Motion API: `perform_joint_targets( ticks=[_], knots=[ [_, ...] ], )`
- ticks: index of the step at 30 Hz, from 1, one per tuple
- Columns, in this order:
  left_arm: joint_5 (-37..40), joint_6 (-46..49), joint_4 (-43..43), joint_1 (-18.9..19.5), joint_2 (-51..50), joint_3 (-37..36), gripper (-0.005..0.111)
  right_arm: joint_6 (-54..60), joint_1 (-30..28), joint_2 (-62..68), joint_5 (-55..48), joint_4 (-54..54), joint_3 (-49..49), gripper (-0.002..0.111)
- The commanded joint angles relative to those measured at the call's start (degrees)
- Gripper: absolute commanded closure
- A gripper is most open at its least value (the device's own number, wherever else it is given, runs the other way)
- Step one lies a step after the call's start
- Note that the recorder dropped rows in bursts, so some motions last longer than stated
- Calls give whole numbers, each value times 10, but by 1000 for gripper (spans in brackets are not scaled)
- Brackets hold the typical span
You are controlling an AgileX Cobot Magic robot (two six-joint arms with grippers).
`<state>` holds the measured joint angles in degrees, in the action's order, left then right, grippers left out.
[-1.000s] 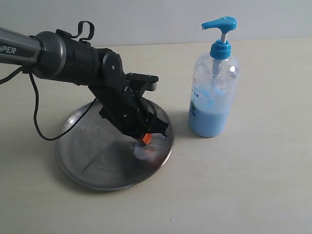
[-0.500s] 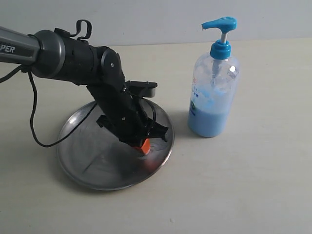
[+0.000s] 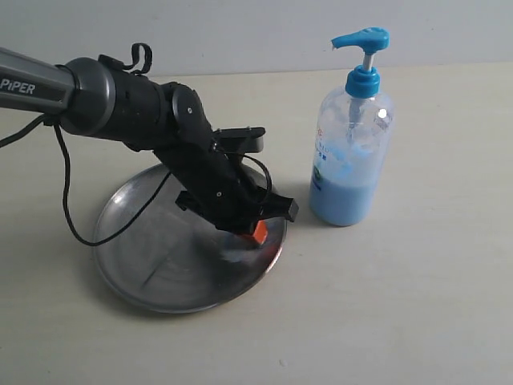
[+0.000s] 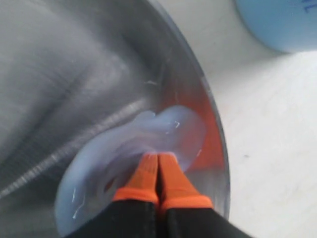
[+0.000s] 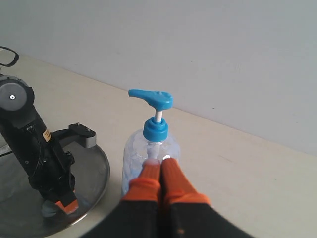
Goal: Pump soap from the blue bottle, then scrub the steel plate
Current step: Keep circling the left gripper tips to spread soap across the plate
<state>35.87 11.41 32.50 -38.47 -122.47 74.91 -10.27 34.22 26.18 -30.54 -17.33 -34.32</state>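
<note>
Soap (image 4: 171,130) film at closed left fingers (image 4: 146,174), clearest from wrist view

I take this for a robot test bench in a lab: a plain beige surface (image 3: 433,305) under my left claw (image 3: 255,233), a flat pale wall (image 3: 256,32) beyond it, and a loose black cable (image 3: 66,204) looping behind the claw.

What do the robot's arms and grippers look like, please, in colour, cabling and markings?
The left arm is a grey tube with white PiPER lettering, leading into black jointed housings, with a black cable looping beside it. The left gripper and right gripper both have black bodies and tapered orange fingers.
</note>
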Motion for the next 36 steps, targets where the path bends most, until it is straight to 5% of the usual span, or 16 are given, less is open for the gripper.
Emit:
perform_joint_targets(
  ticks=[1, 15, 23, 36],
  knots=[
    [-7, 8, -3, -4, -13, -8, 107, -2, -2, -1, 11, 4, 3, 108],
    [-23, 28, -10, -2, -32, 19, 107, -2, -2, -1, 16, 8, 3, 108],
    [64, -31, -139, 18, -32, 54, 107, -2, -2, -1, 16, 8, 3, 108],
    [138, -33, -191, 25, -32, 61, 107, -2, -2, -1, 16, 8, 3, 108]
  ],
)
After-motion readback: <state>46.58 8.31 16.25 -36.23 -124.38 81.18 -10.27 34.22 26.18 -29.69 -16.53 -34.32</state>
